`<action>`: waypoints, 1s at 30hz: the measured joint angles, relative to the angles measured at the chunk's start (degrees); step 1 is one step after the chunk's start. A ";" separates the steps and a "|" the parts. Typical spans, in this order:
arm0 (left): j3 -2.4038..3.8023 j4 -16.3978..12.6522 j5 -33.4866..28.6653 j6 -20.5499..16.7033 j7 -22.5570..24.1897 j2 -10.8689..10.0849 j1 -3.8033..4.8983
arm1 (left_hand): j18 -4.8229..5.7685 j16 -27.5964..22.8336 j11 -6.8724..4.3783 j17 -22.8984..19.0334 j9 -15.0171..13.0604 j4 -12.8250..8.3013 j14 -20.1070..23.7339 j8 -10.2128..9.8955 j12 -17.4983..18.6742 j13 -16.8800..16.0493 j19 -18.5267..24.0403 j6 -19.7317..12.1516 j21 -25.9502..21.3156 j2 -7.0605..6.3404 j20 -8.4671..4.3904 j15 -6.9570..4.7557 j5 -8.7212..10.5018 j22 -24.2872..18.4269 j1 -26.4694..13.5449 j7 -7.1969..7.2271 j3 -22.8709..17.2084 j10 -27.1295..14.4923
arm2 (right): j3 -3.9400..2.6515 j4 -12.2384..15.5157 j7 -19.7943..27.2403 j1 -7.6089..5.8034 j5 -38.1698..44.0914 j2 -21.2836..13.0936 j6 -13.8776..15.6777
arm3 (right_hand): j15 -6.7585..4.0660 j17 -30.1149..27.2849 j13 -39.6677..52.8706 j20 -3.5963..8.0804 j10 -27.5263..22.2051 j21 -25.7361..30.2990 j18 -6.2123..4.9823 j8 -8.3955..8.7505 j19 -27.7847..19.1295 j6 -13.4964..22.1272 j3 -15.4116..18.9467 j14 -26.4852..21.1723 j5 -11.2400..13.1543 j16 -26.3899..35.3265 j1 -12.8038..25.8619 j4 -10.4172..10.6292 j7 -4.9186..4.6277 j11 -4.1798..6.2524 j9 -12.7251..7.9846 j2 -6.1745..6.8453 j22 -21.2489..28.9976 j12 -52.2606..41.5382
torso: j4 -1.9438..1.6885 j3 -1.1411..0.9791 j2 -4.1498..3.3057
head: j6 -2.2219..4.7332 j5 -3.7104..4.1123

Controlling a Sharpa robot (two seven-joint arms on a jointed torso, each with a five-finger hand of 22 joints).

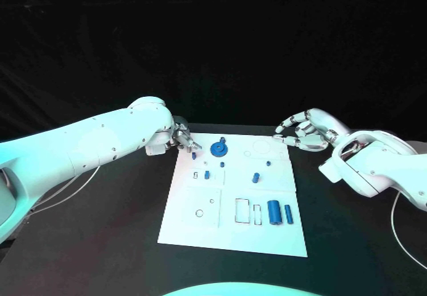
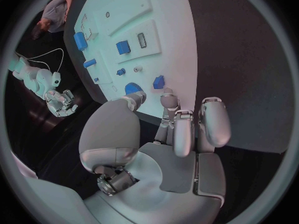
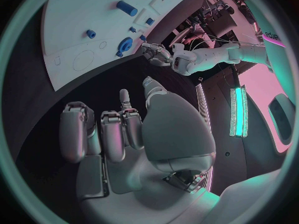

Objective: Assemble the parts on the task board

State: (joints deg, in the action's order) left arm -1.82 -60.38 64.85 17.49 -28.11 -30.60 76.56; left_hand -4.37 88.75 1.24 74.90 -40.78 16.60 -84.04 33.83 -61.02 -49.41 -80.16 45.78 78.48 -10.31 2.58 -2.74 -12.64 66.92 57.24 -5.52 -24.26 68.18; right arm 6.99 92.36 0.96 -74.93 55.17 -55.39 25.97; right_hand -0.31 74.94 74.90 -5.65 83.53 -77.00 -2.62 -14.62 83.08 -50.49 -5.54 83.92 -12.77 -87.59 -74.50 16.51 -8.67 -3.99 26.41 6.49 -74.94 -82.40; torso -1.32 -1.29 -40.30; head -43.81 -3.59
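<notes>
My left hand [image 1: 182,138] is hovering at the board's [image 1: 233,234] far left corner, fingers apart, empty; my right hand [image 1: 305,131] is hovering off its far right corner, fingers loosely curled, empty.

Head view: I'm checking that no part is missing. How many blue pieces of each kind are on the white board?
Long blue cylinders: 2
Round blue gear-like wheel: 1
Small blue pieces: 6
Total: 9
</notes>
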 measured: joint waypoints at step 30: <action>-0.32 0.95 -0.75 2.57 0.53 0.70 -0.35 | 0.00 0.00 -0.21 0.00 1.09 -0.34 0.00 0.00 -0.28 -0.09 0.00 1.53 0.00 3.37 -0.01 0.00 0.00 0.38 7.21 0.33 -0.84 -0.20 | 0.00 -0.08 0.02 0.01 -0.01 0.19 -0.02 | 0.00 -0.02 0.00 0.00 0.00 0.00 0.00 0.00 0.00 0.00 0.00 0.00 0.00 0.00 0.00 0.00 0.00 0.00 0.04 0.00 0.02 0.00 | -0.02 -0.02 0.02 | -0.31 0.10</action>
State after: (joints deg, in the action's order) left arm -2.14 -59.42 64.10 20.06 -27.58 -29.91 76.20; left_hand -4.37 88.75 1.03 74.91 -39.69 16.26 -84.04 33.84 -61.29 -49.51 -80.15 47.31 78.48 -6.94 2.57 -2.75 -12.64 67.30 64.45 -5.20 -25.10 67.98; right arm 6.99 92.29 0.98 -74.92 55.16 -55.19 25.95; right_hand -0.31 74.92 74.90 -5.65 83.53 -77.00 -2.62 -14.62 83.08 -50.49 -5.54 83.92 -12.77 -87.59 -74.50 16.51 -8.67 -3.99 26.44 6.49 -74.92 -82.41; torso -1.34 -1.31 -40.28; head -44.13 -3.49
